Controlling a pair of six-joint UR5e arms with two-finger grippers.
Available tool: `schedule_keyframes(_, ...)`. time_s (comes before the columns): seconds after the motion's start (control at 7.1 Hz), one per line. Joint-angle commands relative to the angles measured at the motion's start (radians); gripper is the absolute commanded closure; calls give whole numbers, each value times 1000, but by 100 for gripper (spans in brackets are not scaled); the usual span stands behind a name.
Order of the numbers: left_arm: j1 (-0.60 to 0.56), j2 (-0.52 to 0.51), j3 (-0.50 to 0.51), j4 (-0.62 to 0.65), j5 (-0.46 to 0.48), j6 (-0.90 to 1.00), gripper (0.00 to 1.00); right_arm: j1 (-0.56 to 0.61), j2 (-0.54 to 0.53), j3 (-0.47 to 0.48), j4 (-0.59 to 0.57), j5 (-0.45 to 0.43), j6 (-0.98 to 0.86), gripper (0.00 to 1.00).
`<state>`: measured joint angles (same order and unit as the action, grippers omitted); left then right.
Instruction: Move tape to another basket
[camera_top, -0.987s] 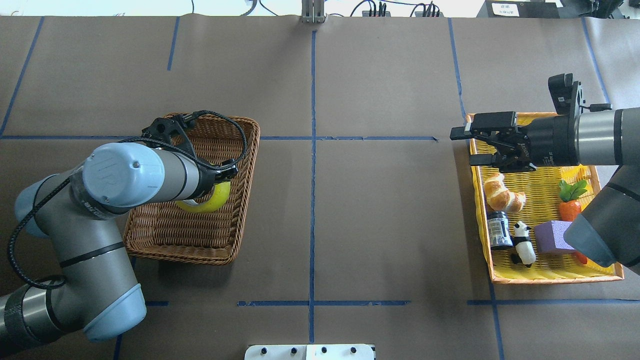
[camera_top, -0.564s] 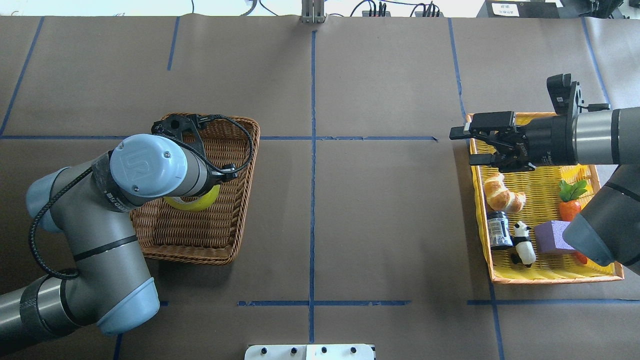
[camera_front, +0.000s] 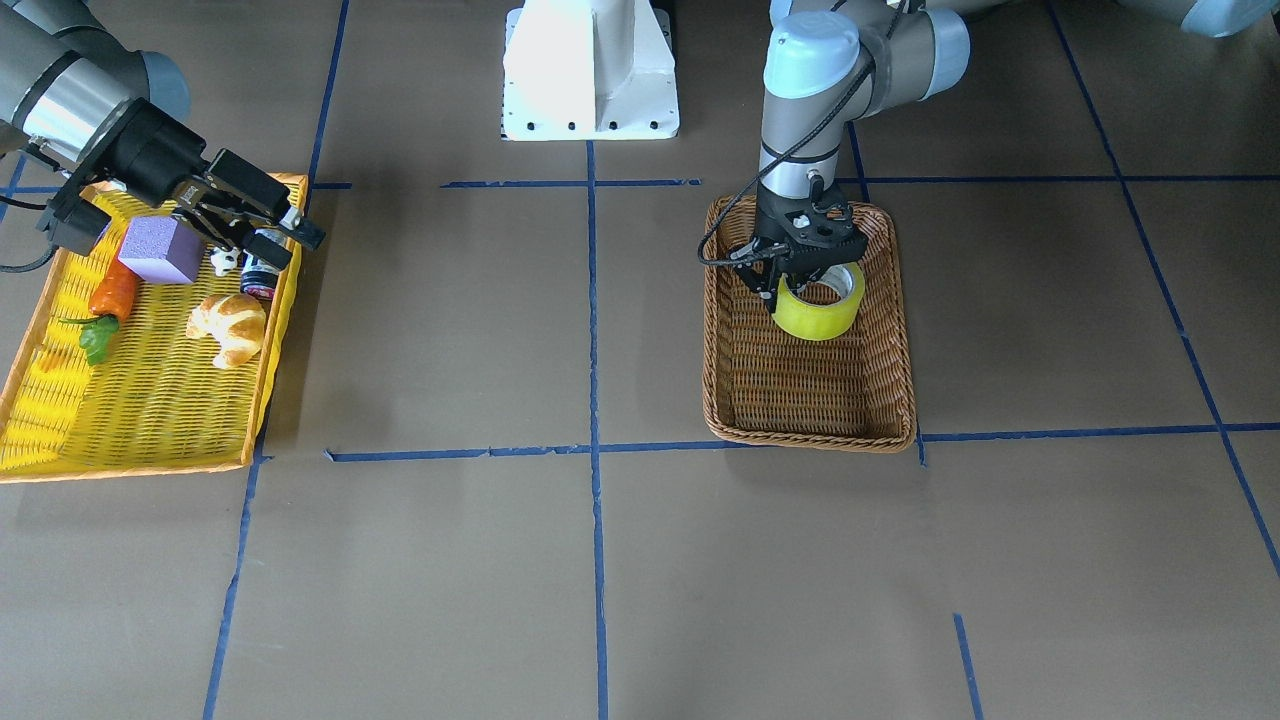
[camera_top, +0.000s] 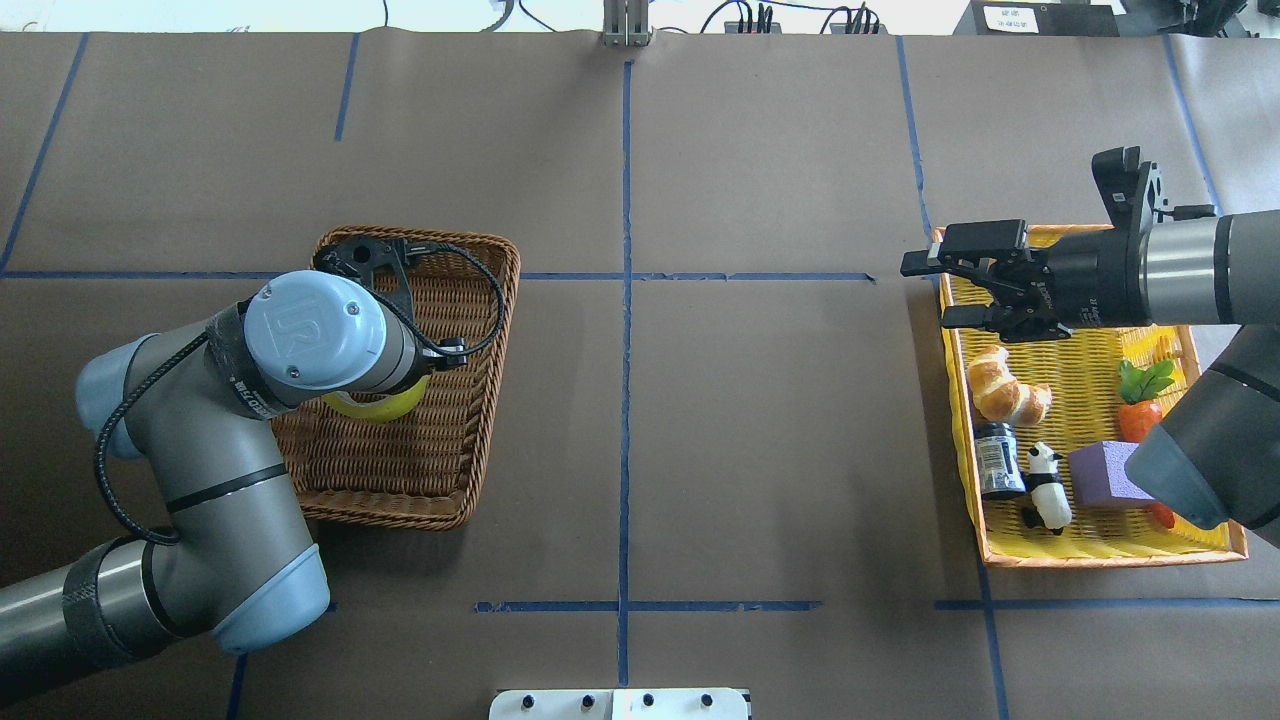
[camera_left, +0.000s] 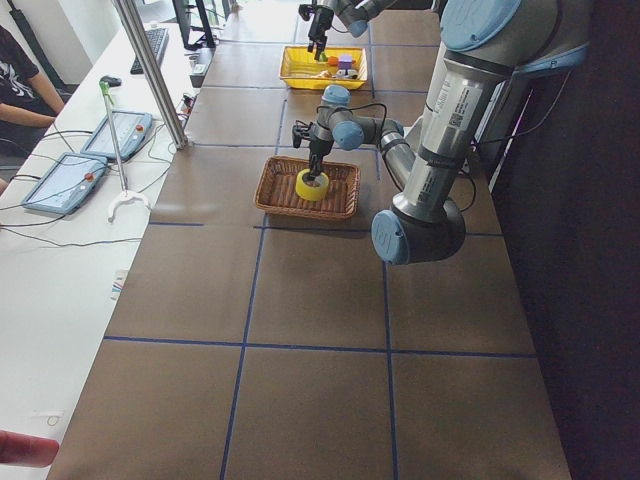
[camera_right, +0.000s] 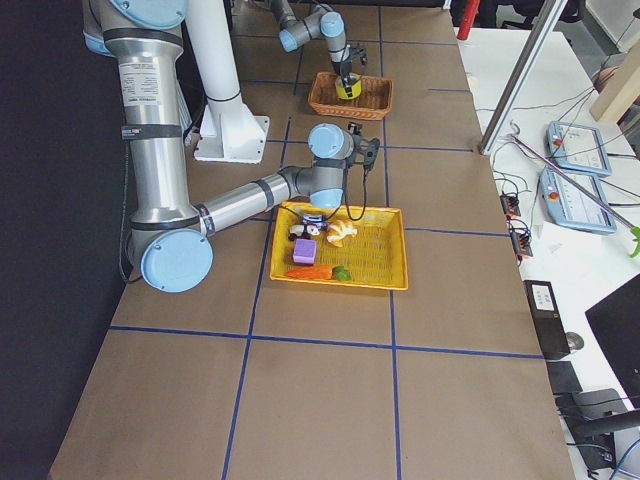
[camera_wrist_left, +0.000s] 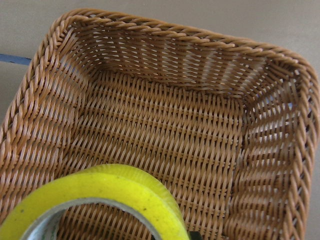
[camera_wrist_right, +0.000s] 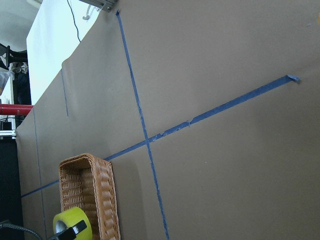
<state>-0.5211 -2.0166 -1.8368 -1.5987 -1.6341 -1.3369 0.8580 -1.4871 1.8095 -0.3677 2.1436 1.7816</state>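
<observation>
The yellow-green tape (camera_front: 820, 312) hangs roughly flat inside the brown wicker basket (camera_front: 810, 435), just above its floor near the middle. My left gripper (camera_front: 800, 288) points straight down and is shut on the roll's rim. In the overhead view my left wrist hides most of the tape (camera_top: 385, 408) over the basket (camera_top: 490, 300). The left wrist view shows the tape (camera_wrist_left: 100, 200) at the bottom, above the basket's weave (camera_wrist_left: 165, 35). My right gripper (camera_top: 930, 292) is open and empty, tilted down over the yellow basket's far left corner.
The yellow orange-rimmed basket (camera_top: 1100, 560) at the right holds a croissant (camera_top: 1005, 388), a dark jar (camera_top: 997, 458), a toy panda (camera_top: 1045, 485), a purple block (camera_top: 1105, 472) and a carrot (camera_top: 1140, 410). The white robot base (camera_front: 590, 70) stands behind the table's middle.
My left arm has swung its wrist upright over the brown basket, and the tape has shifted slightly toward the basket's left side. The right gripper has barely moved.
</observation>
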Motion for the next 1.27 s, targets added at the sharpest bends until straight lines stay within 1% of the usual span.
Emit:
schedule_keyframes(0.0, 0, 1, 46, -33, -54, 5, 94, -4, 4, -22, 4, -7, -1, 0)
schedule_keyframes(0.14, 0, -1, 86, -90, -75, 4, 94, -4, 4, -30, 10, -4, -2, 0)
schedule_keyframes(0.28, -5, 4, 88, -113, -129, 5, 93, -5, 5, -32, 10, -5, -1, 0)
schedule_keyframes(0.42, -5, 4, 94, -113, -135, 5, 78, -5, 5, -33, 10, -5, -1, 0)
schedule_keyframes(0.56, -7, 2, 94, -115, -135, 7, 55, -5, 8, -33, 10, -7, -1, 0)
schedule_keyframes(0.7, -22, -1, 82, -110, -135, 7, 1, -5, 10, -33, 10, -7, -1, 0)
schedule_keyframes(0.85, -74, -2, 39, -101, -148, 8, 0, -5, 10, -33, 9, -7, -2, 0)
schedule_keyframes(0.99, -145, 10, -32, -93, -202, 10, 0, 12, 8, -30, 1, -5, -2, 0)
schedule_keyframes(1.13, -208, 13, -129, -2, -235, 98, 0, 59, -2, -30, -38, 11, -28, 0)
